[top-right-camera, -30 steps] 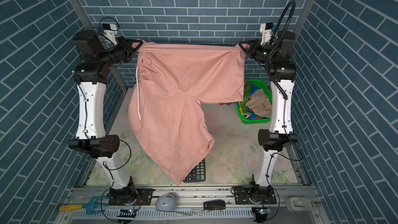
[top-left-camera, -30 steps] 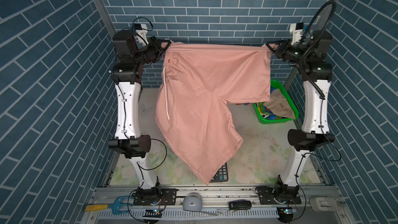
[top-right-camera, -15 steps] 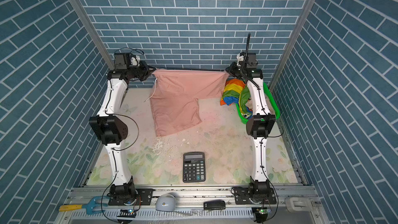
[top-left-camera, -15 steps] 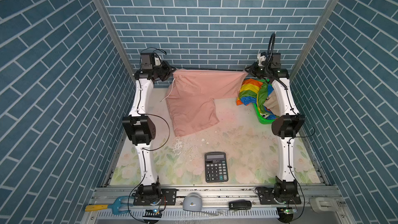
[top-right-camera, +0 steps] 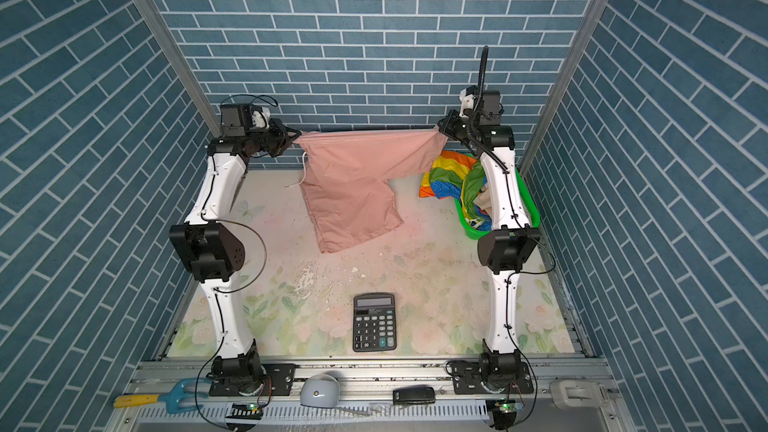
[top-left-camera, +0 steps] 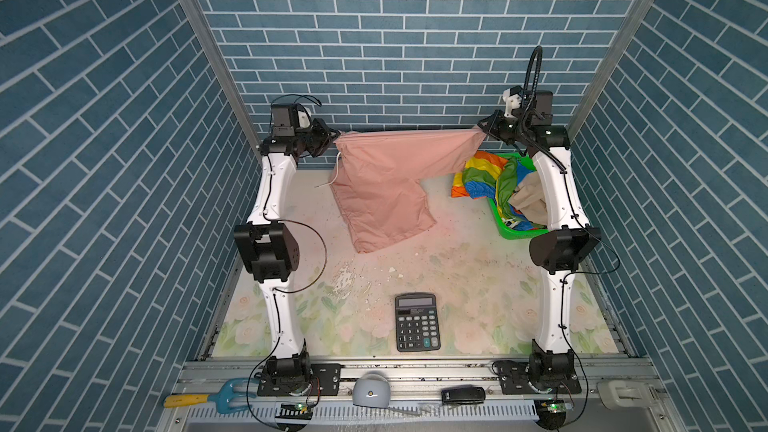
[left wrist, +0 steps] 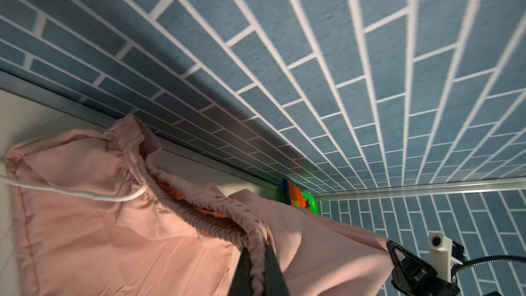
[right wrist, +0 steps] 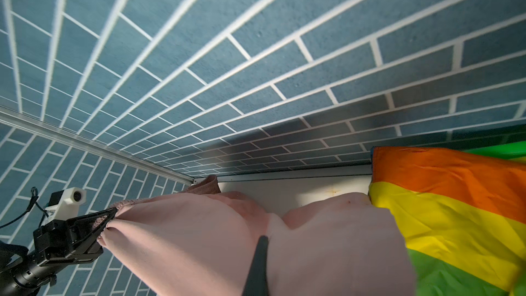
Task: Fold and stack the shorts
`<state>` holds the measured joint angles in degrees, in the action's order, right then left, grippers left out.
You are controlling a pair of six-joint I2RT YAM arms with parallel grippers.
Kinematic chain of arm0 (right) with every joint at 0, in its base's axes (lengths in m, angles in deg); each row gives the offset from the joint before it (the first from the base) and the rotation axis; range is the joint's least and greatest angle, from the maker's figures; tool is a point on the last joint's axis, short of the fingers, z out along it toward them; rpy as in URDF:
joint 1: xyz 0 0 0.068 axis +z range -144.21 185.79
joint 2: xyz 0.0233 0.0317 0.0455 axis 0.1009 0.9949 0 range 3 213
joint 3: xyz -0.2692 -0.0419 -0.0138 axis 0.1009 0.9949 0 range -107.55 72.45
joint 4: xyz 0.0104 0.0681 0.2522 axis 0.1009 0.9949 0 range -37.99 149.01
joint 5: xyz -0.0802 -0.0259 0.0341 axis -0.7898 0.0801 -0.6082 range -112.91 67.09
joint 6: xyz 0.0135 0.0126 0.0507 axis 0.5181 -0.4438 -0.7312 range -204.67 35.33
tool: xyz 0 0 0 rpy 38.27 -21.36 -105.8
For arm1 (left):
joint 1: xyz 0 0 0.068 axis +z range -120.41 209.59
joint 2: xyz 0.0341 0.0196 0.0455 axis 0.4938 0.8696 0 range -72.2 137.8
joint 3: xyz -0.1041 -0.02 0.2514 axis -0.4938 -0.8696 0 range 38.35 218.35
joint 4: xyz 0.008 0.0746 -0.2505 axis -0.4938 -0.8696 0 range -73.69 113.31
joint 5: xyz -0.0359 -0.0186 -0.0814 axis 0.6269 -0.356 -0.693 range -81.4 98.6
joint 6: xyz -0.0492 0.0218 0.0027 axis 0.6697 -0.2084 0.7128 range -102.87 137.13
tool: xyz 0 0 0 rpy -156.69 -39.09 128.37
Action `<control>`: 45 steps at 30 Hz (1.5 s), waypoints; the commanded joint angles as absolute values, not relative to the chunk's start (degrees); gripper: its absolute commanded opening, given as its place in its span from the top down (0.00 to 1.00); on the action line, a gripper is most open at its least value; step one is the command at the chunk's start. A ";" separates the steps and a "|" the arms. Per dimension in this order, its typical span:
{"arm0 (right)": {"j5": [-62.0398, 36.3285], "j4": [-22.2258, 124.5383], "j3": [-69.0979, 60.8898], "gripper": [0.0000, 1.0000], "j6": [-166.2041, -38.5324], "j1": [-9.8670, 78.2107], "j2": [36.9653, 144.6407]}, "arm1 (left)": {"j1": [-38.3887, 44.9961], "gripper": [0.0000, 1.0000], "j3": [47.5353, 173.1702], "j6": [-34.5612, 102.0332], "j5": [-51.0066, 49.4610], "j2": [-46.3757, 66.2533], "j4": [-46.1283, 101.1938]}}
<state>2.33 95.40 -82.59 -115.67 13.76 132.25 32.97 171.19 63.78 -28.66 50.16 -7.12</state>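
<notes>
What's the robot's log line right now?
left gripper: shut on pink shorts waistband | right gripper: shut on pink shorts | shorts stretched between them | rainbow shorts: spilling from green basket | beige shorts: inside it

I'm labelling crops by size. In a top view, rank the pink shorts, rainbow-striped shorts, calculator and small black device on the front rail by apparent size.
1. pink shorts: largest.
2-3. rainbow-striped shorts and calculator: look alike; the shorts are partly hidden in the green basket, so unranked.
4. small black device: smallest.
</notes>
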 commanded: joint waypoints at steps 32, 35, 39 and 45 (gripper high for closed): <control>-3.72 88.32 -87.65 1.00 -114.58 2.63 134.17 | 30.52 1.00 175.27 62.86 -11.40 36.36 -11.48; -4.98 87.88 -86.11 1.00 -112.36 5.33 136.71 | 30.91 1.00 173.42 61.27 -10.75 41.81 -11.82; -5.42 86.05 -86.36 1.00 -112.43 7.55 140.20 | 31.44 1.00 176.91 60.74 -12.61 52.16 -12.29; -6.82 85.90 -86.73 1.00 -110.75 10.62 142.76 | 31.82 1.00 185.03 59.95 -13.78 64.63 -12.58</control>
